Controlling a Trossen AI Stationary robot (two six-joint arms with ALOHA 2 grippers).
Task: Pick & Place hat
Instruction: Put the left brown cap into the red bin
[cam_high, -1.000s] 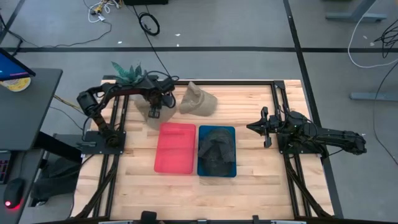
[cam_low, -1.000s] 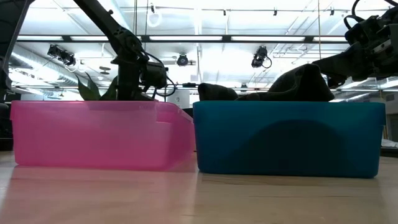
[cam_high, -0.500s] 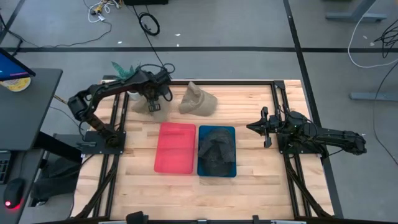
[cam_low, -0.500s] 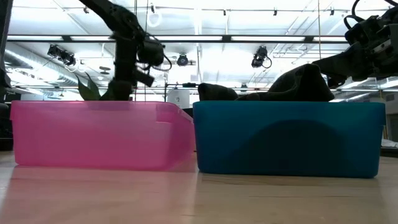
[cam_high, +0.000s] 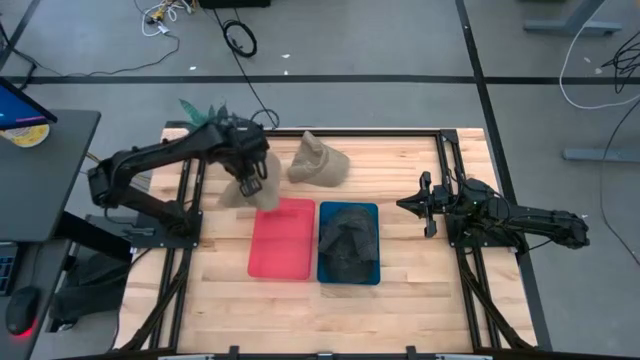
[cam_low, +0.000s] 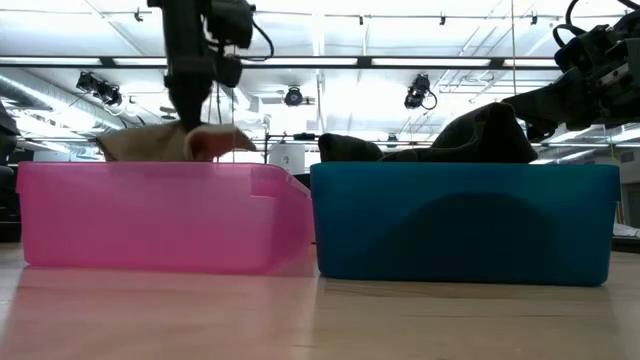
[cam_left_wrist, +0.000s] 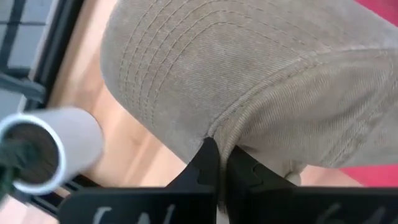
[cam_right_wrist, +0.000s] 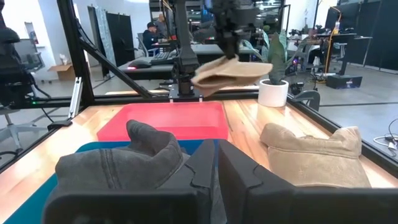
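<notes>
My left gripper (cam_high: 252, 186) is shut on a tan hat (cam_high: 238, 192) and holds it in the air over the far left corner of the pink bin (cam_high: 282, 240). In the low view the tan hat (cam_low: 172, 143) hangs just above the pink bin's rim (cam_low: 150, 168). A second tan hat (cam_high: 318, 160) lies on the table past the bins. A dark hat (cam_high: 348, 240) lies in the blue bin (cam_high: 348, 276). My right gripper (cam_high: 424, 205) is shut and empty at the table's right side. My left gripper pinches a fold of the tan hat between its two fingers, at the seam (cam_left_wrist: 216, 132) where the stitched brim meets the crown. The fingers (cam_low: 192, 112) come from above, pointing down. The hat hangs below them, spread to both sides, clear of the table and the bin.
A white pot (cam_left_wrist: 43, 146) with a green plant (cam_high: 203, 115) stands at the table's far left corner, close behind the left arm. The pink and blue bins stand side by side mid-table. Bare wood lies near the front edge (cam_high: 330, 315).
My left gripper has risen with the tan hat, lifting it clear of the table at the far left. It has carried the hat a little toward the near edge, over the pink bin's far corner. The hat now shows above the bin's rim.
</notes>
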